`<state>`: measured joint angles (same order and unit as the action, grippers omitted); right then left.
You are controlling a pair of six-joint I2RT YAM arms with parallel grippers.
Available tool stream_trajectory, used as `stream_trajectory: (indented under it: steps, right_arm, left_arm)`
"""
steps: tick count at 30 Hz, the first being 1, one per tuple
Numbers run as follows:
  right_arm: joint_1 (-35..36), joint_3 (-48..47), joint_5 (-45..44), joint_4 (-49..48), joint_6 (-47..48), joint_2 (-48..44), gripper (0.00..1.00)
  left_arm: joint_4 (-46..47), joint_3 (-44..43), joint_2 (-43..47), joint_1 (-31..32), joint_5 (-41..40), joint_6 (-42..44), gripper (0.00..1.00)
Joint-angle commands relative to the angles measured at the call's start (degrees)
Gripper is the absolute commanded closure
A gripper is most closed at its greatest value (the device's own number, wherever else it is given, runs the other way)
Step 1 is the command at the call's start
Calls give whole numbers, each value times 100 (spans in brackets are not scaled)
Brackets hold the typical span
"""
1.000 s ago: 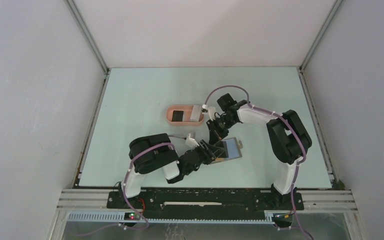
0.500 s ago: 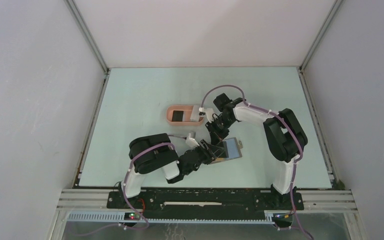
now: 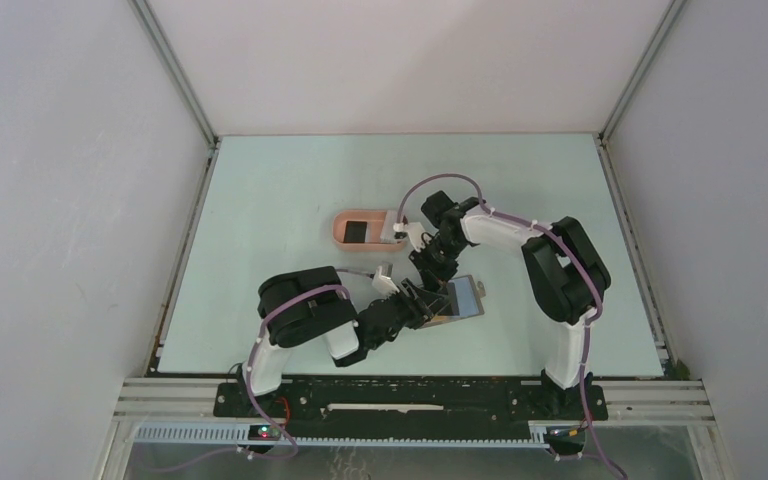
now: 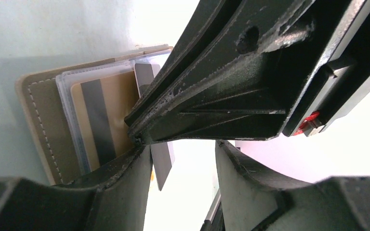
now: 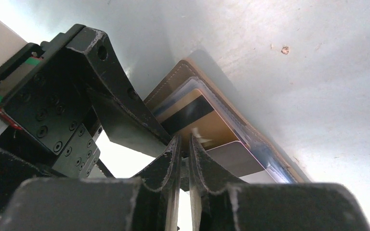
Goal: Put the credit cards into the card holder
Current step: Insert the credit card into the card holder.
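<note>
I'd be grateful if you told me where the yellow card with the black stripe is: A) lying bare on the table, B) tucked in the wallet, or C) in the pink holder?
B: the yellow card sits tucked inside the open wallet, as both wrist views show.

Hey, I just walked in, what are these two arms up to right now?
They seem to be putting cards into a wallet. The left gripper, jaws apart, rests at the wallet's edge, while the right gripper, nearly closed, works at the cards' edge. A pink tray beside them holds a black card.
</note>
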<state>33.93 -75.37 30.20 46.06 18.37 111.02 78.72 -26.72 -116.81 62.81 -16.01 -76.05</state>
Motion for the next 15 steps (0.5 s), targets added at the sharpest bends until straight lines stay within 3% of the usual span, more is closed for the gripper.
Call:
stream_trajectory:
  steps: [1, 15]
  right_arm:
    - [61, -177, -358, 220, 247, 64, 82]
    - [61, -256, -1028, 570, 613, 64, 81]
  left_arm:
    - [91, 71, -55, -58, 23, 161, 44]
    - [93, 70, -83, -93, 61, 170, 44]
